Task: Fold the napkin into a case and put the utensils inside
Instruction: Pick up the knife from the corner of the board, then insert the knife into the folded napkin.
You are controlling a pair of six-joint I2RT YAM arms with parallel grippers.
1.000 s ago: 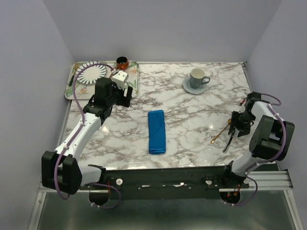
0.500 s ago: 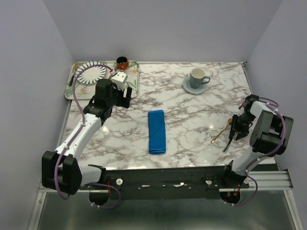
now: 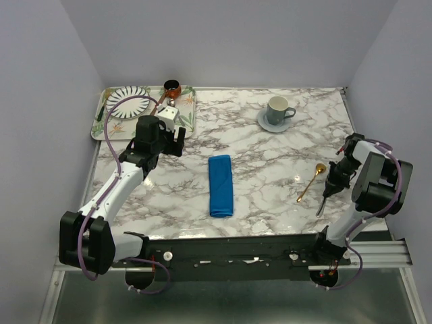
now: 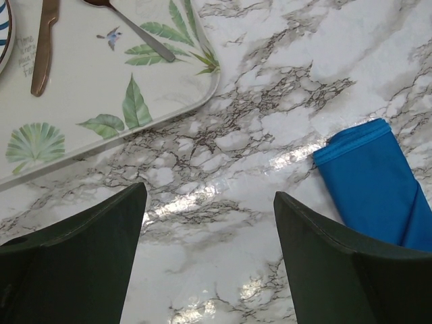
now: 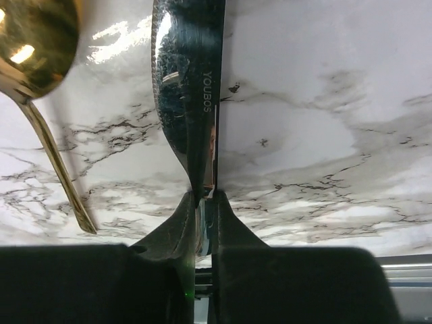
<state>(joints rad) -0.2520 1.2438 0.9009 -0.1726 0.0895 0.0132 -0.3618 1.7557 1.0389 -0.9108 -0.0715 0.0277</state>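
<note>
Right end effector tight around silver utensil

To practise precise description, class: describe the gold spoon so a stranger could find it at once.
On the marble table, look right, beside the right pincer. The gold spoon lies flat there, bowl towards the far edge. Unlike the silver utensil clamped in that pincer, it shines yellow and lies free.
</note>
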